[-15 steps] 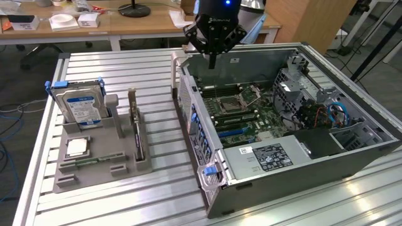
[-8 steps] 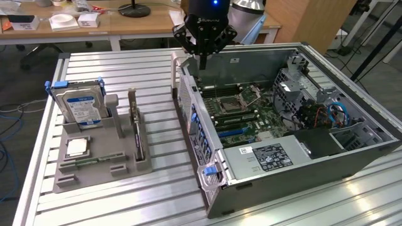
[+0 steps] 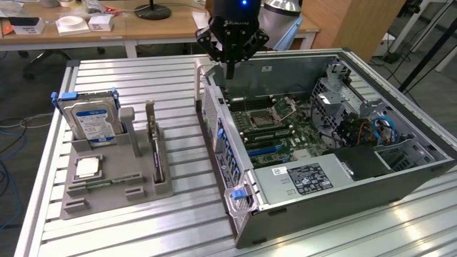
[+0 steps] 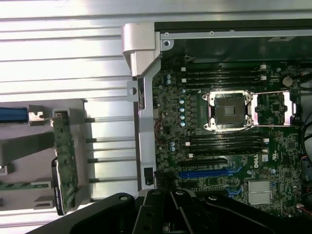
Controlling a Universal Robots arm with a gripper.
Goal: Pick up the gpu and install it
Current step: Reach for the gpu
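Table (image 3: 143,80): slatted metal, pale, streaked with glare.
Desk (image 3: 168,28): wooden, just behind the table.
Chair (image 3: 44,60): dark, under the desk.
Floor (image 3: 21,91): grey, beside the table, loose cables (image 3: 8,129).
Cabinet (image 3: 357,21): wooden, behind the table.

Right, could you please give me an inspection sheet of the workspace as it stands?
Surface: slatted aluminium table, holding a grey fixture block.
Job's things: dark flat gpu card stands on edge in the fixture; open grey computer case beside it.
Clutter: silver hard drive with blue label, in the fixture.
Grippers: black gripper shut, empty, above the case wall nearest the fixture.
Cables: blue and red cables inside the case.
Surroundings: wooden desk behind the table.
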